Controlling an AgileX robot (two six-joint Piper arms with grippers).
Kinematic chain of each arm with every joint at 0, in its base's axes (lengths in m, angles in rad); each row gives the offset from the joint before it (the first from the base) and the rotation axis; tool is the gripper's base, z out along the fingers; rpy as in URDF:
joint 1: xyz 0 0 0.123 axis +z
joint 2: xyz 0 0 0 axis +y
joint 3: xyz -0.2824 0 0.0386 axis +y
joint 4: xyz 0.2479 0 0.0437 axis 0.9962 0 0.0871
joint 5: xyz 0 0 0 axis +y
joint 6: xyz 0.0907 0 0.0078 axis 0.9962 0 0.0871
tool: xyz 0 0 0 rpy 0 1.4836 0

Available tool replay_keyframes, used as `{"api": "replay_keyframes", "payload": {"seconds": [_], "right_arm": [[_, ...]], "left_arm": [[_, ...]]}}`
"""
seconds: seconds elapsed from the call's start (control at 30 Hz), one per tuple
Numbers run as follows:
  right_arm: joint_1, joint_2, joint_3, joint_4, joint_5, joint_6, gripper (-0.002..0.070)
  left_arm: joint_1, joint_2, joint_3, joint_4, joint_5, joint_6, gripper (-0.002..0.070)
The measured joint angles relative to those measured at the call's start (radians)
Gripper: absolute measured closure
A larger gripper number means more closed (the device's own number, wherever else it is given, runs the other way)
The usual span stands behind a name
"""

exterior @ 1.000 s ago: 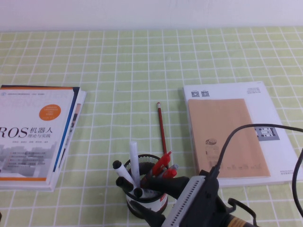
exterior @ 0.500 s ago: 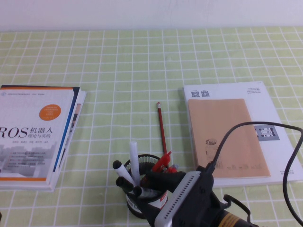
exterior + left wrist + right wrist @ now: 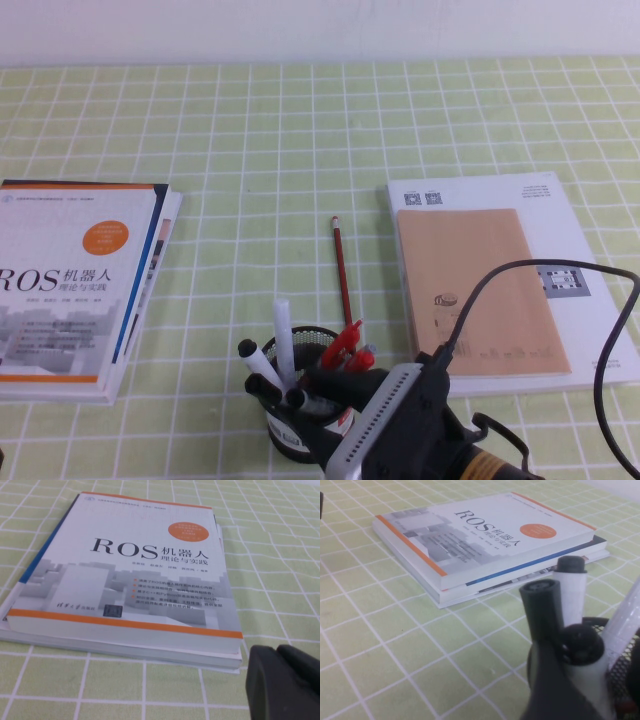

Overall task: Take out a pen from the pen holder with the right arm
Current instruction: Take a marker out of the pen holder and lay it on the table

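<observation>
Pen holder (image 3: 287,436) prob tips if our right gripper (image 3: 326,386) — in among the markers (image 3: 262,366), we can't tell if it's gripping — snags two; left gripper (image 3: 280,680) sits by the ROS book (image 3: 135,580), grip unclear.

Pen holder (image 3: 288,438) — black wire mesh, matt; markers (image 3: 262,364) of smooth plastic; ROS book (image 3: 70,290) cover of glossy paper; brown sheet (image 3: 480,295) of matt paper — table cover (image 3: 300,130) matt.

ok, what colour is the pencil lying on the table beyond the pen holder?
Red pencil, clearest in the high view.
</observation>
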Motion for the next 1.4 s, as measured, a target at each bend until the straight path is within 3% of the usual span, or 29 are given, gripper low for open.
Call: {"api": "replay_keyframes", "payload": {"seconds": [0.53, 1.13, 1.4], "right_arm": [[0.0, 0.0, -0.002, 0.005, -0.019, -0.011, 0.0561], [0.0, -0.154, -0.016, 0.018, 0.022, -0.011, 0.0561], [0.0, -0.31, -0.185, 0.159, 0.314, -0.176, 0.0562]], "left_arm": [[0.0, 0.0, 0.0, 0.0, 0.0, 0.0, 0.0683], [0.0, 0.0, 0.0, 0.0, 0.0, 0.0, 0.0683], [0.0, 0.0, 0.0, 0.0, 0.0, 0.0, 0.0683]]}}
